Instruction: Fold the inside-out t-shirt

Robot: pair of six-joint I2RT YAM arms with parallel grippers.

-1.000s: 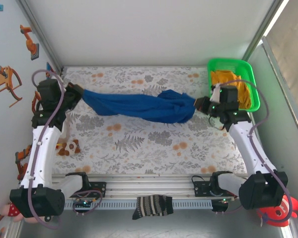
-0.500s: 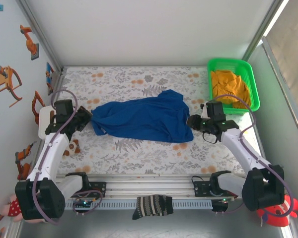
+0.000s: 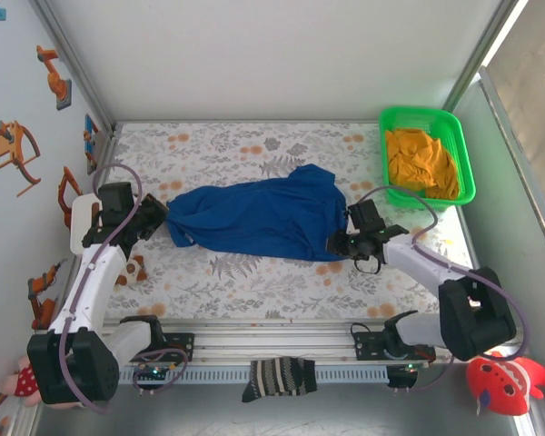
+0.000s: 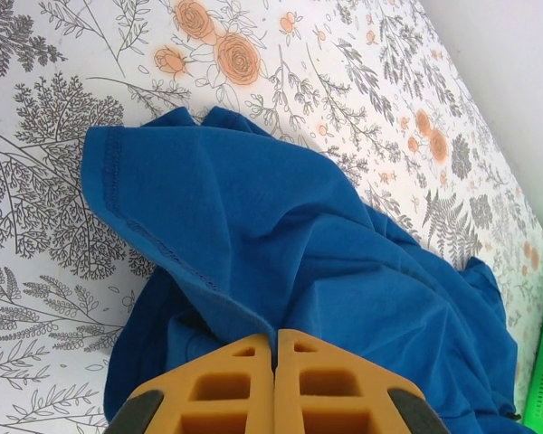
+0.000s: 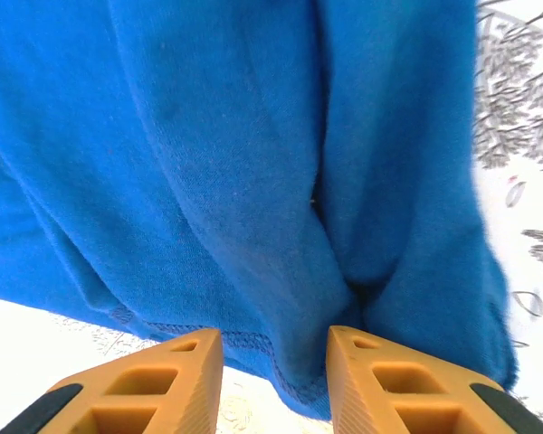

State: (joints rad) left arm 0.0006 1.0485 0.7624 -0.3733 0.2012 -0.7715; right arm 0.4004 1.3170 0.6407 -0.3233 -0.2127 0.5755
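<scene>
**Operator:** At the tips of my left fingers (image 4: 253, 357), what is happening?

**Spotter:** They are pressing flat together and pinching a raised fold of the inside-out t-shirt (image 4: 299, 253). The blue cloth is running straight into the seam between them.

**Operator:** And on my right?

**Spotter:** Your right fingers (image 5: 185, 362) are standing apart and clamping nothing. The shirt's stitched hem is dipping into the gap between them. I cannot tell whether it is touching either one.

**Operator:** Where is the shirt lying?

**Spotter:** It is lying bunched and wrinkled across the middle of the flower-printed bench (image 3: 254, 145), stretching from left to right. Your left fingers are gripping its left end, where a stitched edge is curling out over the print. Your right fingers are sitting low at its near right corner.

**Operator:** What is sitting further out?

**Spotter:** At the far right corner of the bench a green basket (image 3: 418, 113) is sitting apart from the shirt. An orange-yellow cloth (image 3: 422, 163) is lying heaped in it. At the near edge, between your two arm bases, a black-and-white striped sock (image 3: 277, 377) is lying on the rail.
</scene>
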